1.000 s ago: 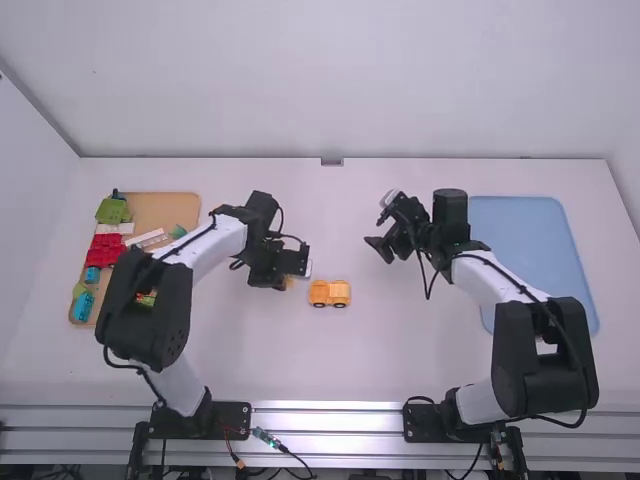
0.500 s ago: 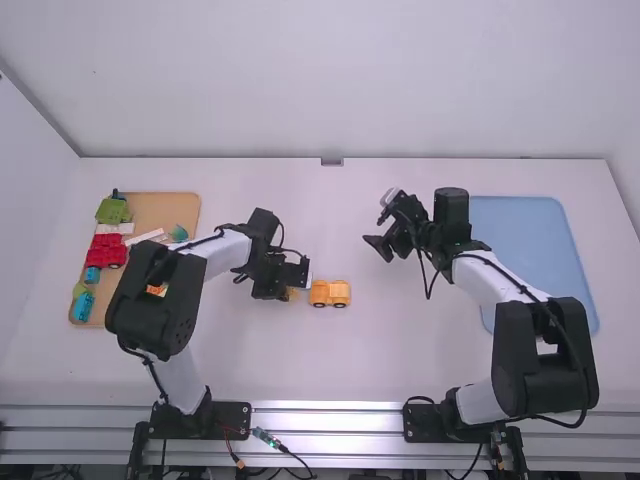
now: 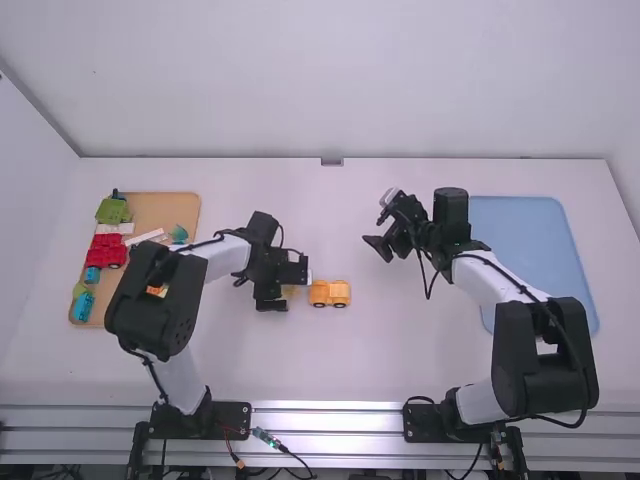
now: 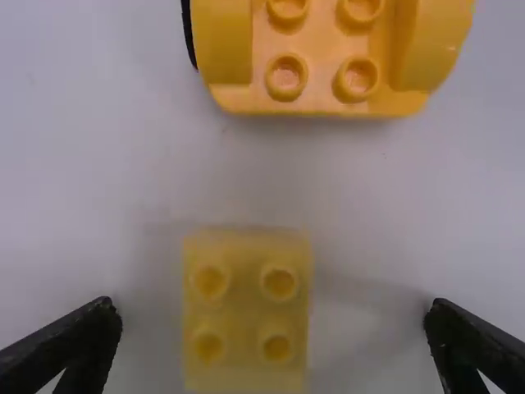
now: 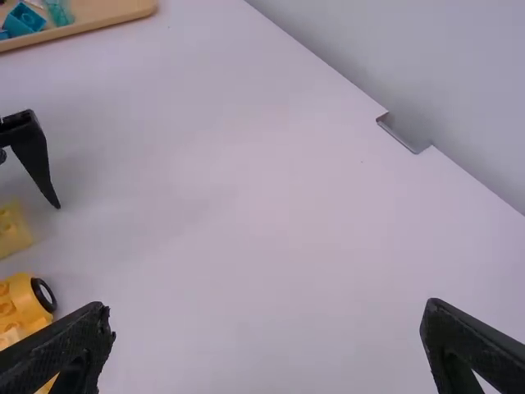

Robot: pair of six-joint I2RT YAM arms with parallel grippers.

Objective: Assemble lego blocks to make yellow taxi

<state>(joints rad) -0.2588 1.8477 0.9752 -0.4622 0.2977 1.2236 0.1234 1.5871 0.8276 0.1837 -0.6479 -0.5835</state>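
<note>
Taxi parts: I count one yellow wheeled base (image 3: 330, 293) and one pale yellow block (image 4: 246, 312). Both sit near the middle of the white table (image 3: 400, 355), block just beside base, a gap between them.
Studs: four on the block, two by two; four in sight on the base, between its two raised curved sides.
Trays: two. The wooden tray (image 3: 165, 209) lies on the left with red, green, blue and white pieces; my arm covers part of it, so I can't count them all. The blue tray (image 3: 520, 240) lies on the right.
Left arm (image 3: 150, 300): stretched away from its base and across the wooden tray's edge, wrist toward the table's middle.
Left pincer (image 3: 295, 289): wide open, my two fingers on opposite sides of the pale block, touching neither side of it. I have no grip on anything here.
Right arm (image 3: 545, 345): bent back inward past the blue tray's edge, wrist aimed at the middle.
Right pincer (image 3: 379, 249): open wide too and empty, well apart from the block, farther from the arm bases than the yellow base is.
</note>
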